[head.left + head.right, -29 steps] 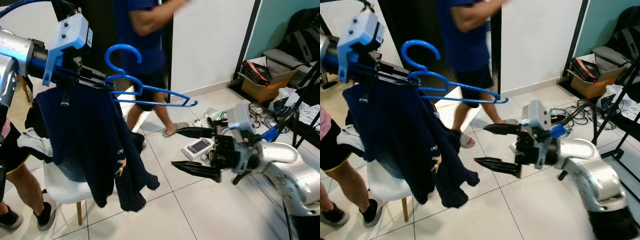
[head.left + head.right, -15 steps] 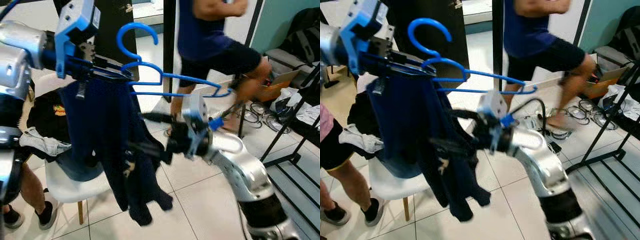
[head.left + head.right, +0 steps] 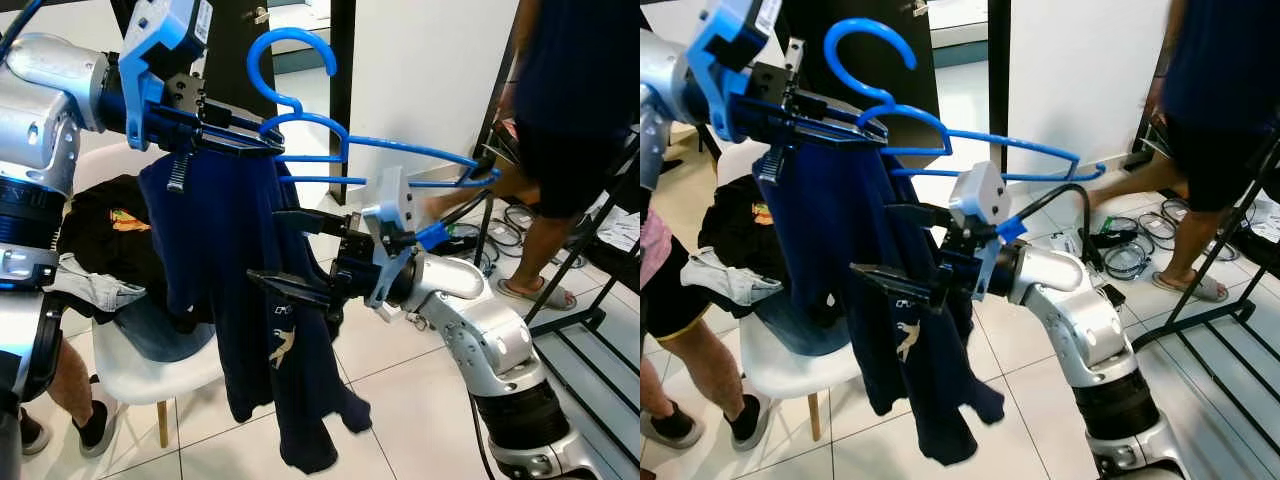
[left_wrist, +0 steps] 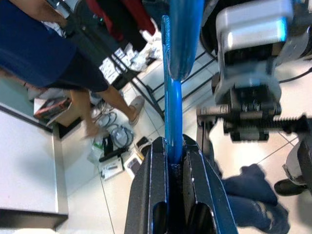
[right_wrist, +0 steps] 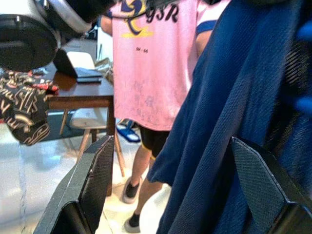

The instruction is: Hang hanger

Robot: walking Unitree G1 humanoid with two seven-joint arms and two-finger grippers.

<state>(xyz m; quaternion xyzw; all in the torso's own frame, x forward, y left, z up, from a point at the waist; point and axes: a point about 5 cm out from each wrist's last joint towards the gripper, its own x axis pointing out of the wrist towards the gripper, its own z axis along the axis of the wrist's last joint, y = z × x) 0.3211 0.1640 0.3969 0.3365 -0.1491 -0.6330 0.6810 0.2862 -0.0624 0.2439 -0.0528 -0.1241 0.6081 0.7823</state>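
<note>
A blue plastic hanger (image 3: 400, 152) with a dark navy garment (image 3: 235, 270) draped over its left end hangs in the air. My left gripper (image 3: 262, 146) is shut on the hanger near its hook; the left wrist view shows the blue hanger (image 4: 174, 97) pinched between the black fingers (image 4: 153, 195). My right gripper (image 3: 265, 245) stands open at the garment's front, one finger above the other, reaching in from the right. In the right wrist view the navy garment (image 5: 219, 122) hangs between the spread fingers (image 5: 92, 180).
Behind the garment, a white chair (image 3: 150, 375) holds a pile of clothes. A person (image 3: 575, 120) walks at the right by a black rack (image 3: 590, 300). Another person in a pink shirt (image 5: 151, 58) stands at my left. Cables (image 3: 1130, 260) lie on the tiled floor.
My right gripper has risen slightly and swung left to the garment. The person has walked from the middle to the right. The view has not shifted.
</note>
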